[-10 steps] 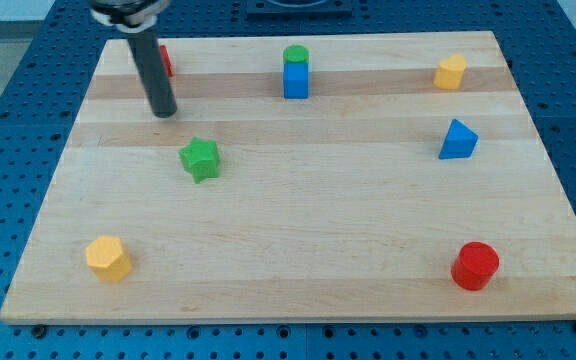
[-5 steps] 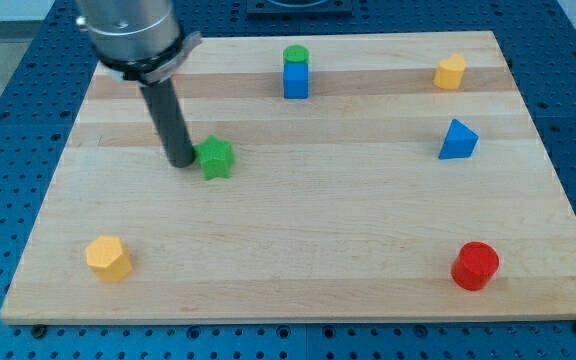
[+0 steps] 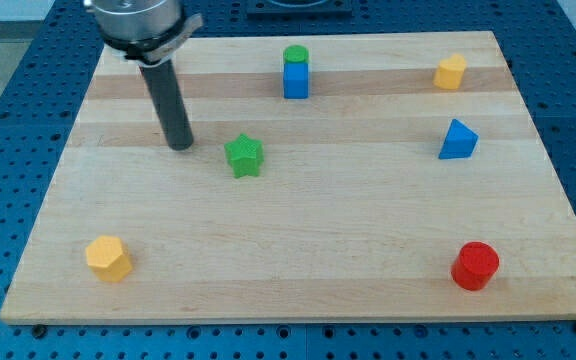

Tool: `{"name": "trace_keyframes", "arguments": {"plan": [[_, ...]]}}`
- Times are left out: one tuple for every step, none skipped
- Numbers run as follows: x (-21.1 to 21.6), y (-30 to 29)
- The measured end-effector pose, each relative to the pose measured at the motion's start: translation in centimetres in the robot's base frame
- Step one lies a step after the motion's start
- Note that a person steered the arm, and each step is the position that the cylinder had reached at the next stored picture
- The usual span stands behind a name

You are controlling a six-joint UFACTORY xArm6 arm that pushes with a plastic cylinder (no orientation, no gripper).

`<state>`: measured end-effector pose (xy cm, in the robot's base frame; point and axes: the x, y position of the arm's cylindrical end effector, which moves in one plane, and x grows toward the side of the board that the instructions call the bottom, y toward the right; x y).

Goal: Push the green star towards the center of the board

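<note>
The green star (image 3: 244,156) lies on the wooden board (image 3: 298,250), left of the board's middle. My tip (image 3: 180,144) rests on the board to the star's left and slightly above it in the view, apart from it by a clear gap. The dark rod rises from the tip toward the view's top left.
A green cylinder (image 3: 295,55) sits just behind a blue cube (image 3: 296,80) at the top middle. A yellow block (image 3: 451,72) is at the top right, a blue triangle (image 3: 457,139) at the right, a red cylinder (image 3: 475,266) at the bottom right, a yellow hexagon (image 3: 108,258) at the bottom left.
The green star has slid to the right, from beside the tip to nearer the board's middle. My tip has drawn back slightly up the view and no longer touches it.
</note>
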<state>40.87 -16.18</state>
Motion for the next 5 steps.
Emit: {"name": "trace_keyframes", "arguments": {"plan": [[2.8, 0.2], [2.7, 2.3], [2.2, 7.1], [2.2, 9.7], [2.2, 12.7]]}}
